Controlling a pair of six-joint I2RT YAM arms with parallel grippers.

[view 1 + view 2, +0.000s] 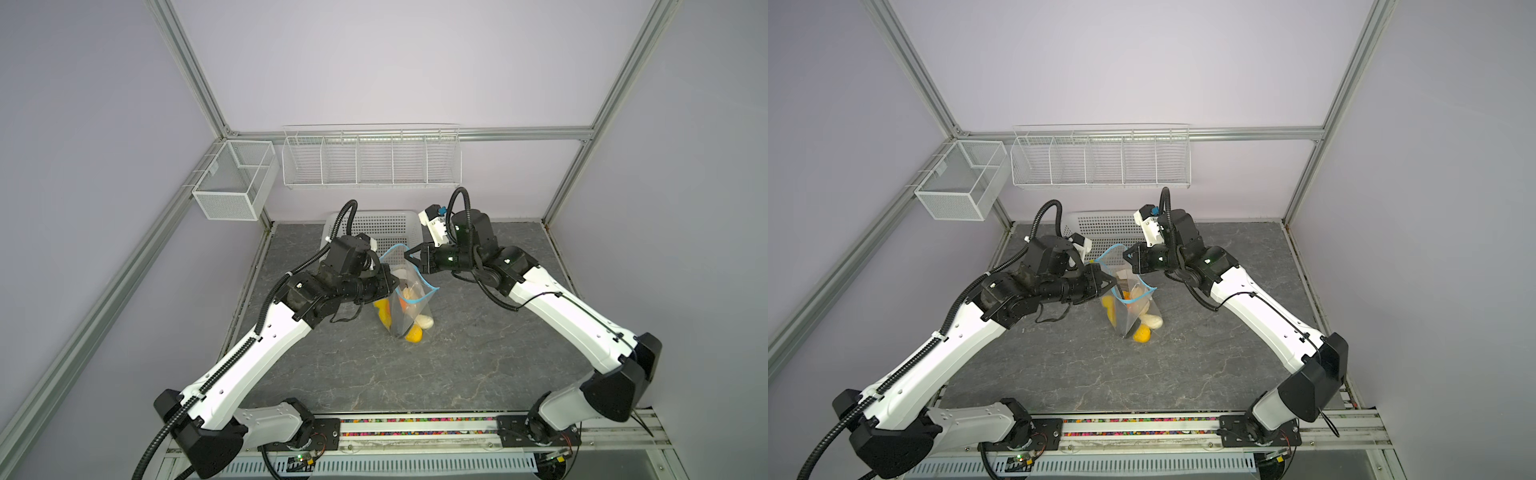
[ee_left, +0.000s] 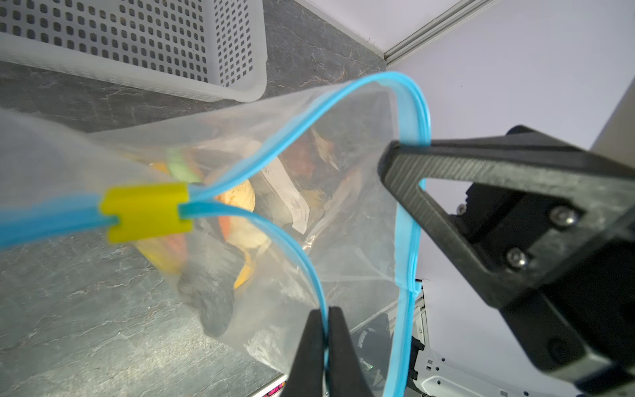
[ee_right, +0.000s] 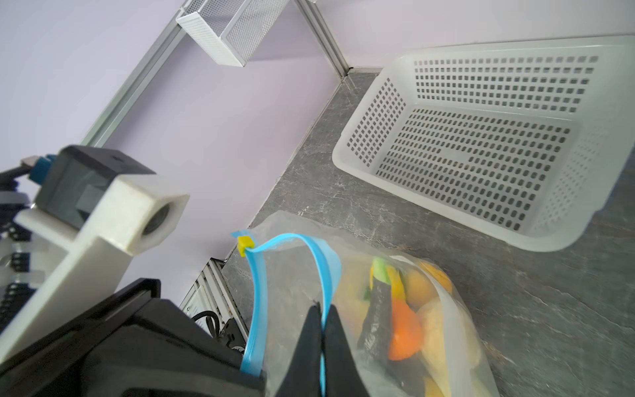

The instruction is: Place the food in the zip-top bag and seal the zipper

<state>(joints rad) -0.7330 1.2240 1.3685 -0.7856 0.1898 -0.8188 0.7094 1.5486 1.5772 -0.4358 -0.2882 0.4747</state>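
Two tight pinches held the zip-top bag (image 1: 411,309) upright: the left gripper (image 2: 324,326) clamped one lip of the zipper (image 2: 417,113), the right gripper (image 3: 321,319) the opposite lip, probably to spread the mouth. The food (image 3: 405,330) lay inside, below both grippers; the yellow slider (image 2: 146,213) sat ahead, unpulled.

A grey, stone-veined table (image 1: 457,365) fills the floor of the cell, closed in by lilac walls (image 1: 395,62) and an aluminium frame (image 1: 191,66). At the back of the table, near the wall, stands a white perforated basket (image 1: 386,226), upright; the right wrist view shows its bare, holed floor (image 3: 481,147). Above it, in both top views, a white wire rack (image 1: 372,160) of five compartments hangs on the back wall. A white mesh box (image 1: 232,183), split by a divider, hangs from the left frame rail. A many-coloured strip (image 1: 419,432) runs along the front rail, with a slotted duct (image 1: 374,463) below it.
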